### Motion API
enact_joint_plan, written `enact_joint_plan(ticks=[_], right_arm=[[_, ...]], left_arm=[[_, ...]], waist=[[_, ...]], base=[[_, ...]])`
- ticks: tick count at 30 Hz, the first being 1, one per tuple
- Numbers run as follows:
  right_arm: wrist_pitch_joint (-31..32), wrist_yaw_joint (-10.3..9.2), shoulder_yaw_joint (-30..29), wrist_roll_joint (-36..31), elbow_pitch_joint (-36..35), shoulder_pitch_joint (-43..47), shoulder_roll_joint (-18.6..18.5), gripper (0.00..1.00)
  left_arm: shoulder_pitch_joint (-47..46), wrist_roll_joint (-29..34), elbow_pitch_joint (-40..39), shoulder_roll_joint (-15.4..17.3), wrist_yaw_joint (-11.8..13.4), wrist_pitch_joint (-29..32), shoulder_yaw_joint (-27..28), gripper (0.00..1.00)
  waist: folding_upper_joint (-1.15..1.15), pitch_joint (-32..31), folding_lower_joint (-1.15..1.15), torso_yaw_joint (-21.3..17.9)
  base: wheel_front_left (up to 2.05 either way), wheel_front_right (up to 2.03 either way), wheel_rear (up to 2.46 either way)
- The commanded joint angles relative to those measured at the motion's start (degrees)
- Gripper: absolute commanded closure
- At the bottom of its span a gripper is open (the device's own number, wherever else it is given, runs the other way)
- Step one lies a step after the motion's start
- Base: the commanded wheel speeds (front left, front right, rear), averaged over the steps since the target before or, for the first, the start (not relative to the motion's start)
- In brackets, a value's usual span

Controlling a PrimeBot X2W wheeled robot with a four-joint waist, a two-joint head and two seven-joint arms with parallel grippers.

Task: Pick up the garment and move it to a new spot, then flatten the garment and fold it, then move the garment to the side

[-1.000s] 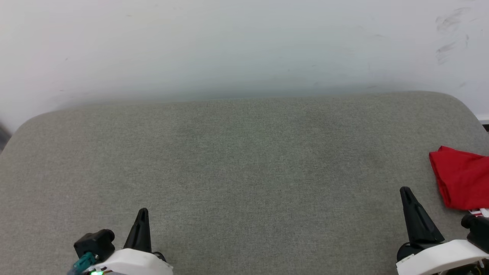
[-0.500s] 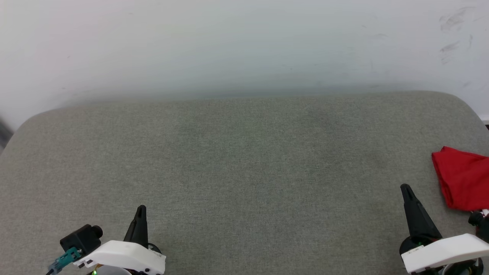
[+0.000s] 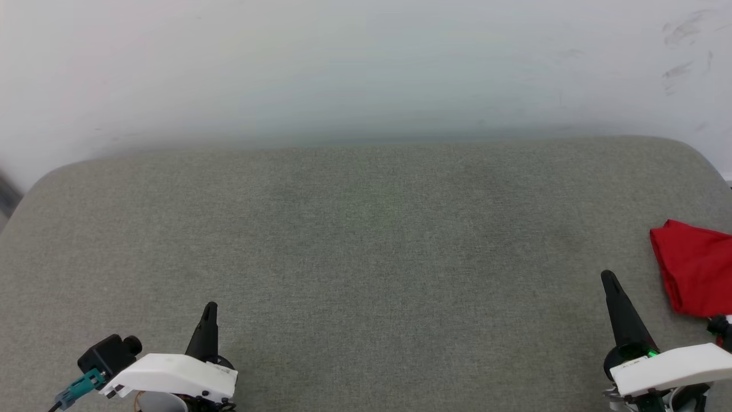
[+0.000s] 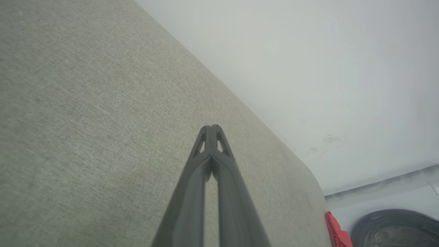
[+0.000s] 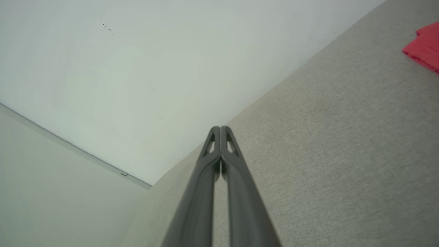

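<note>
grey fabric cushion (image 3: 366, 240) against a pale scuffed wall (image 3: 366, 63) — soft, even light.

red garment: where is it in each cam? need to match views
Head view: garment at the right edge, mid-height, cut off by the frame, just past the right gripper.
Left wrist view: garment is a red sliver at the bottom edge, right of centre.
Right wrist view: garment in the top right corner.
Shared landmark: the grey cushion it lies on, where its far edge meets the white wall.
</note>
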Motion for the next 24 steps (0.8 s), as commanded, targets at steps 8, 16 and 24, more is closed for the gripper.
enact_joint_plan(ticks=[8,16,24], right_arm=[[0.75,-0.01,-0.46,6.95,1.37,-2.28,0.08,1.00],[1.23,-0.01,-0.80,12.65,2.91,-3.22,0.21,1.00],[1.67,-0.02,-1.08,17.28,4.19,-3.97,0.33,1.00]], left_arm=[[-1.99,-5.72,0.09,-0.89,-2.11,1.66,2.36,1.00],[-2.43,-10.41,0.64,-1.79,-3.61,3.14,4.10,1.00],[-2.92,-14.27,1.13,-2.62,-4.90,4.44,5.59,1.00]], waist=[[0.00,0.15,0.00,0.23],[0.00,0.30,0.00,0.47],[0.00,0.43,0.00,0.67]], base=[[0.00,0.00,0.00],[0.00,0.00,0.00],[0.00,0.00,0.00]])
